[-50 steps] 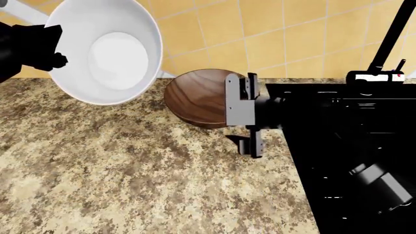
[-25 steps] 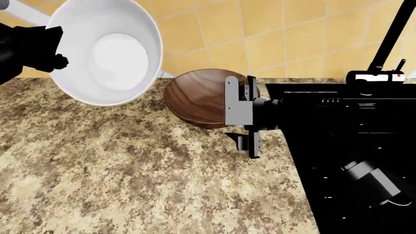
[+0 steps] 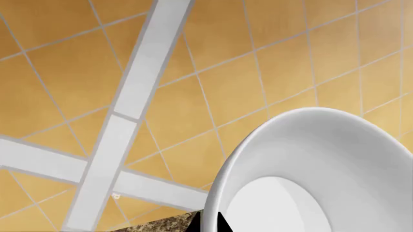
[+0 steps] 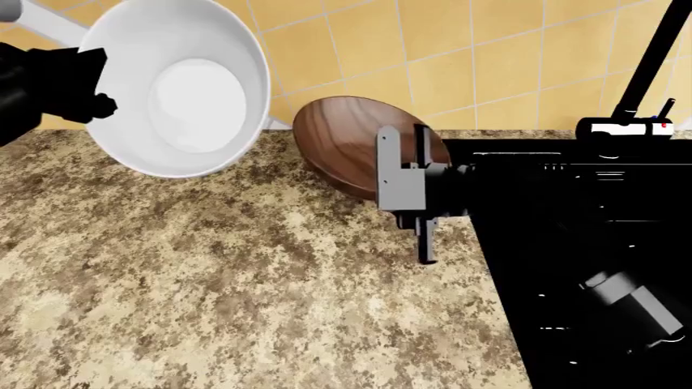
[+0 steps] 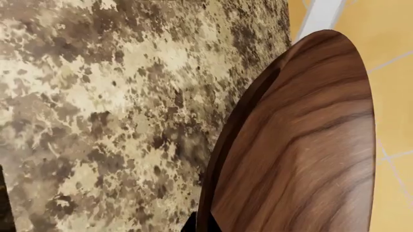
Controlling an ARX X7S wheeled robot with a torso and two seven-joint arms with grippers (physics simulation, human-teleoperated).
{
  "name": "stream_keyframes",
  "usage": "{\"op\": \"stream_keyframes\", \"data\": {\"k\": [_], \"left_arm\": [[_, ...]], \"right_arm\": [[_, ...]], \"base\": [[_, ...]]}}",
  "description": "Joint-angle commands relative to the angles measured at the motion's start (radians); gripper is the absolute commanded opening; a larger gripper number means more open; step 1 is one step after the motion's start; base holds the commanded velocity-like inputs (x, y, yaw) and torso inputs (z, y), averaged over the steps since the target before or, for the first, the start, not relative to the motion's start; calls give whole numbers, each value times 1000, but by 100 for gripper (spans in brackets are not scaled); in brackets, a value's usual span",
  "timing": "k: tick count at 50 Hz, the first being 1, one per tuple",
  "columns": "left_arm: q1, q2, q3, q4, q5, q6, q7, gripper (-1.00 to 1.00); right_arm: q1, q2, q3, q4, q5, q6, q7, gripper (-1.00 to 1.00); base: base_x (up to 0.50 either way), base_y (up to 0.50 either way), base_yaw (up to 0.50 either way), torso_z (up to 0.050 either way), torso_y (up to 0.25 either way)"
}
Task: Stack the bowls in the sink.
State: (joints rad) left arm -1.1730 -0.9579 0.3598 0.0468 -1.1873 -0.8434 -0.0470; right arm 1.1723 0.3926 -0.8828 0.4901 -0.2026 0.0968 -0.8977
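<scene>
Presently both bowls are in hand and neither has reached the sink [image 4: 562, 324]; the step under way appears to be the lift and carry. The left claw [image 4: 92, 85] is closed on the rim of the white bowl [image 4: 173, 89], which is held tilted well above the tabletop [image 4: 216, 292] before the tiled wall [image 3: 77, 63]. The right claw [image 4: 406, 190] is closed on the near rim of the brown bowl [image 4: 357, 142]; that bowl is tipped up, and appears clear of the tabletop just beside the sink's left edge.

By judgement, the next move calls for carrying the brown bowl rightward over the basin and setting it down level, then bringing the white bowl across and lowering it inside. Both bowls need levelling before release.

No brand, label or legible writing is visible. A small red mark shows at the faucet [image 4: 649, 65] base; it cannot be read.
</scene>
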Motion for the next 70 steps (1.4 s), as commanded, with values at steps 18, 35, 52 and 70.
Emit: {"op": "stream_keyframes", "data": {"k": [18, 35, 52, 70], "left_arm": [[19, 7, -18, 9, -10, 6, -45, -100], [20, 21, -4, -3, 11, 15, -41, -100], [12, 25, 12, 4, 29, 14, -30, -100], [20, 25, 13, 4, 30, 20, -22, -100]], "right_arm": [[-73, 308, 67, -704, -77, 305, -99, -100], [-117, 472, 172, -1090, -89, 489, -135, -100], [-130, 479, 174, -1064, -113, 491, -98, -100], [-130, 473, 169, -1073, -113, 508, -104, -100]], "base": [[0, 0, 0, 0, 1], [0, 0, 0, 0, 1], [-43, 0, 0, 0, 1], [-262, 0, 0, 1, 0]]}}
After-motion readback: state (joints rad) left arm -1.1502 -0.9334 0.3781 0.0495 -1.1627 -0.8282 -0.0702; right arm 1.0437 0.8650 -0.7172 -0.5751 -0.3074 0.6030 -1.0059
